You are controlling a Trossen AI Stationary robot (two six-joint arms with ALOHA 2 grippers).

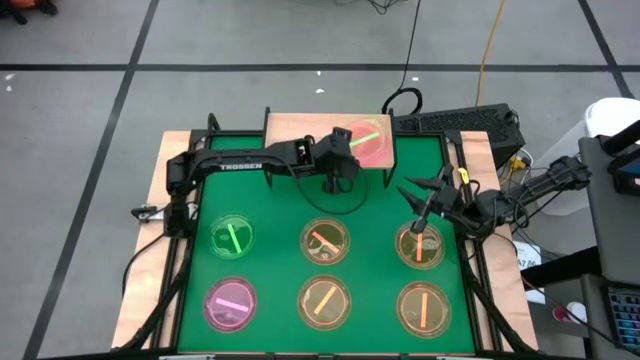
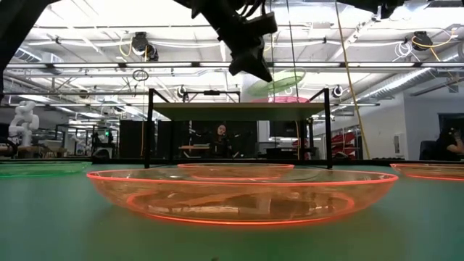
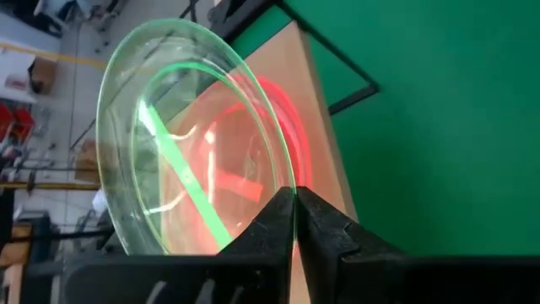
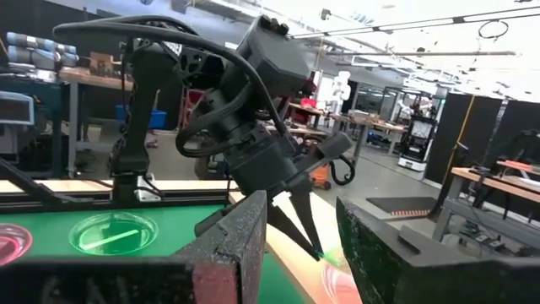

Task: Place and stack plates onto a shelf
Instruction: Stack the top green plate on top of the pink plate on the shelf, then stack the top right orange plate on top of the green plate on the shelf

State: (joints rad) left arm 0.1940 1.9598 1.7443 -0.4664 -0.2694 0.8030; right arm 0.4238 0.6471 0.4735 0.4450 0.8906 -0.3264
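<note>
We see a round, translucent green-tinted plate with a bright green stripe [image 3: 181, 160] pinched at its rim by the left claw [image 3: 295, 196], whose two dark fingers are closed tight on the thin edge. The plate is held tilted above the light wooden shelf board on thin black legs [image 1: 300, 128]. Through it glows a pink translucent plate with a bright stripe [image 1: 368, 140], which lies flat on the shelf top, towards the shelf's right end as the overhead camera shows it. From table height the green plate [image 2: 279, 81] hangs just over the shelf top [image 2: 239, 110], beside the left claw [image 2: 246, 67].

On the green mat [image 1: 270, 260] in front of the shelf lie six more plates: a green one with a green stripe [image 1: 232, 236], a pink one with a pale stripe [image 1: 230, 304], and four amber ones with orange stripes [image 1: 326, 240] [image 1: 420, 245] [image 1: 324, 300] [image 1: 424, 306].

The right claw [image 1: 418, 205] hovers off the shelf's right front corner, above the mat; its two fingers [image 4: 240, 245] stand apart, holding nothing.

White lettering on the left arm [image 1: 240, 166] reads "TROSSEN".
</note>
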